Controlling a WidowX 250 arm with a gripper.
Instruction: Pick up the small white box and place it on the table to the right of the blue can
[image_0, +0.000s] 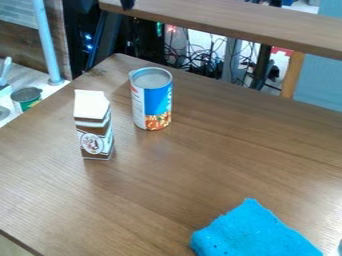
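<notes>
Black gripper (127, 4): cut off, top edge, left of centre; cannot tell whether grasping.
Bright-blue fabric cloth (250, 232): cropped, near right.
Brown-and-white gabled carton (93, 127): left of blue-labelled metal can (155, 102).

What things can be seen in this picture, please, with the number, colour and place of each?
food can: 1, blue and white, upright, rear left of table
carton: 1, brown and white, upright, left of the can
cloth: 1, bright blue, near edge of table
table: 1, brown wood, centre
unclear object: 1, pale, lower right edge
board: 1, brown wood, across the top
cables: many, dark, behind the table
indicator lights: several, blue, green and red, upper left to centre
small can: 1, green, left side
pole: 1, light blue, upper left
gripper: probably 1, black, only a tip at the top edge
</notes>
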